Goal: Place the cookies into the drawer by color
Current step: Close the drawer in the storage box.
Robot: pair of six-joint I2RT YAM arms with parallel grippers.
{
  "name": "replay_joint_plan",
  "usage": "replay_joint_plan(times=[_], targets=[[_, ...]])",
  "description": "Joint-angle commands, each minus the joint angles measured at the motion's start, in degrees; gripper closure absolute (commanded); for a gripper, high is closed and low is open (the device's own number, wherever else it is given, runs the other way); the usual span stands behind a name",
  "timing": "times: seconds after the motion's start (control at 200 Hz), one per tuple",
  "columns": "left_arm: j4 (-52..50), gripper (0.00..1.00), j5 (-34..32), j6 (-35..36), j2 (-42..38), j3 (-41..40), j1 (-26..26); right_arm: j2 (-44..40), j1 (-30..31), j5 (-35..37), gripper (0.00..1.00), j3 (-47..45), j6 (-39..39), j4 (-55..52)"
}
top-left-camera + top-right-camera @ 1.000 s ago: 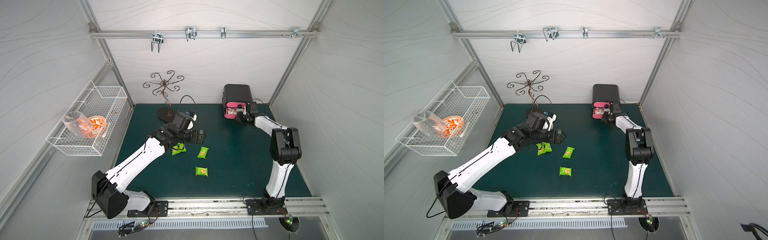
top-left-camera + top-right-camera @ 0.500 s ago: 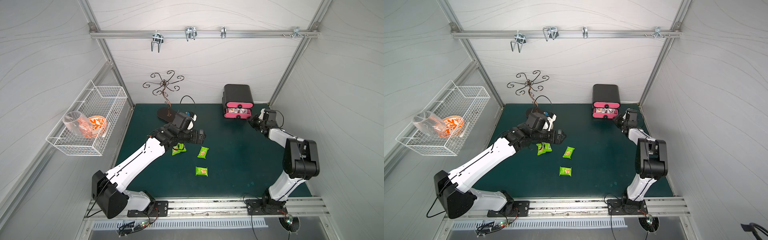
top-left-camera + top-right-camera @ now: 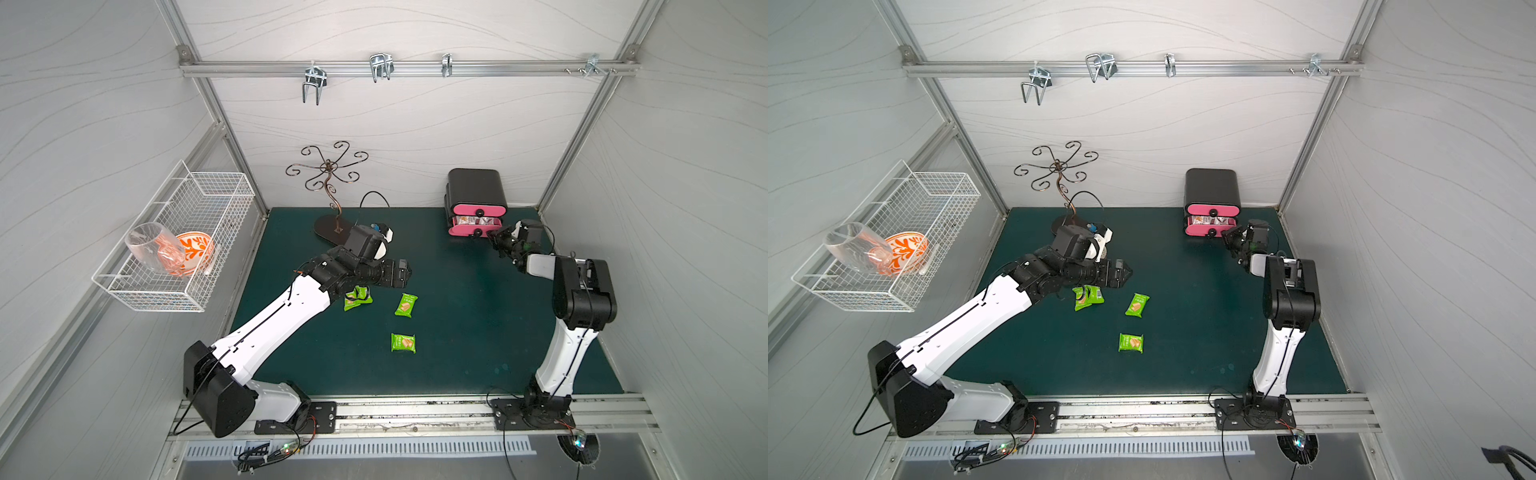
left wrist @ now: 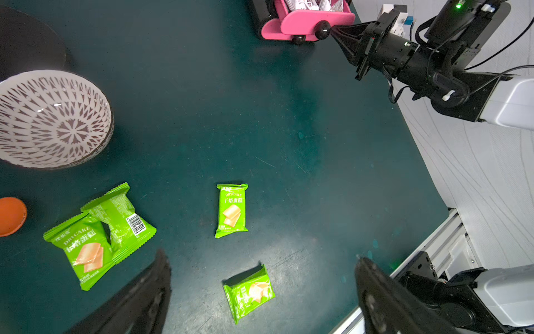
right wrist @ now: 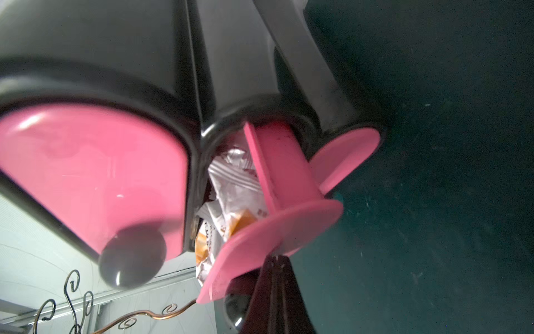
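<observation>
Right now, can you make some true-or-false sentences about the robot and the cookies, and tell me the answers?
1. Four green packets lie on the mat. True.
2. The left end effector holds a packet. False: it is open and empty above the mat.
3. The middle drawer is pulled out, with white packets inside. True.
4. The right end effector is wide open. False: it is shut, with its tip at the middle drawer's knob.
5. The basket is empty. False: it holds a glass and an orange bowl.
</observation>
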Motion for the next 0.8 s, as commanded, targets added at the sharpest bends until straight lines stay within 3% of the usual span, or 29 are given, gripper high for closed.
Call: replay_joint_plan(times=[0.0,0.345,0.53,0.675,0.795], targets=[[1.5,0.01,0.15,0.99,0.07,0.73,0.45,1.94,1.12,-0.04,1.0,2.74,2.9,4.13],[0.92,0.01,-0.12,1.26,-0.06,1.0,0.65,8.08,2.81,1.88,1.0,10.59,4.09,1.46],[0.76,0.01,-0.61,1.17,-0.59,0.73,0.76,5.35,2.61,0.74,0.99,7.67,2.61,1.01],[0.84,0.01,-0.68,1.01,-0.78,0.69,0.81,-0.71,2.5,1.28,0.81,-1.3,3.47,2.04],[1.01,0.01,-0.26,0.81,-0.65,0.98,0.81,-0.21,2.51,0.23,0.71,-5.08,6.35,5.15]])
